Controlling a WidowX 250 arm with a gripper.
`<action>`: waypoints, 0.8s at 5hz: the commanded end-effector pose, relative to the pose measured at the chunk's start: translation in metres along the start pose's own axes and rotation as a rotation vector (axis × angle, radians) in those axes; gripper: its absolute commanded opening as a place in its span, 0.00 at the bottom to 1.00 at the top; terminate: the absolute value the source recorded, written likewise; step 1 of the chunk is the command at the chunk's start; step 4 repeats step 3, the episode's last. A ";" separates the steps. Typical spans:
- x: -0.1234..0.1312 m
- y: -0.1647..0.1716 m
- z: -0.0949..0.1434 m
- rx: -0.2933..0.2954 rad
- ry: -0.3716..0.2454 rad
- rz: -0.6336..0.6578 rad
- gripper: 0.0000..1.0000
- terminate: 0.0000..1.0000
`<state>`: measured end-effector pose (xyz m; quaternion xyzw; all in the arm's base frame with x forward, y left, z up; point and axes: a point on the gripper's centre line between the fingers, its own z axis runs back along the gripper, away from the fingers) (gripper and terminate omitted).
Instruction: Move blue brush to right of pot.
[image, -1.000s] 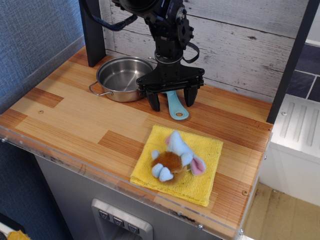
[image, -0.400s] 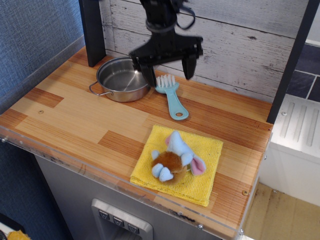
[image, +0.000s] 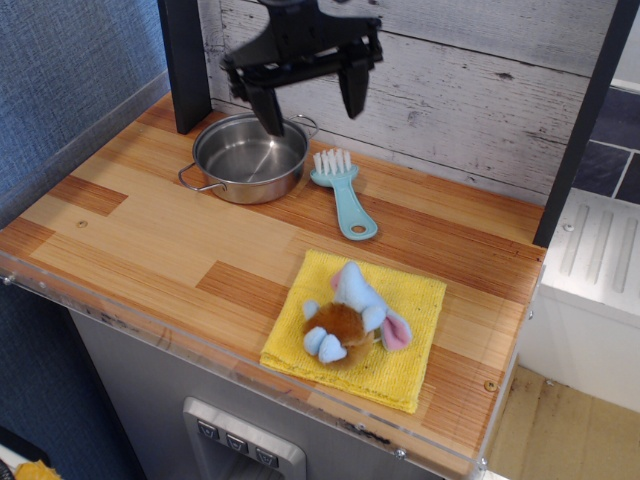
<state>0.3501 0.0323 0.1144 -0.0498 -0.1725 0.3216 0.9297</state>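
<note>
The blue brush (image: 342, 193) lies flat on the wooden counter just right of the pot, white bristles toward the back wall, handle with its round hole pointing to the front right. The pot (image: 249, 157) is a shallow shiny steel pot with two loop handles at the back left of the counter. My gripper (image: 311, 108) hangs open and empty high above the pot's right rim and the brush, its two black fingers spread wide. It touches neither thing.
A yellow cloth (image: 358, 326) lies at the front right with a light-blue and brown plush toy (image: 350, 314) on it. A dark post (image: 183, 62) stands behind the pot. A plank wall (image: 470, 90) backs the counter. The counter's edge (image: 250, 368) runs along the front.
My gripper has risen from around the brush and moved up and to the left. The brush stays on the counter, released, with its bristles now in full view.
</note>
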 end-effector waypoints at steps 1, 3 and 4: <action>-0.001 -0.002 0.023 -0.031 -0.053 0.003 1.00 0.00; -0.001 -0.002 0.023 -0.031 -0.053 0.003 1.00 1.00; -0.001 -0.002 0.023 -0.031 -0.053 0.003 1.00 1.00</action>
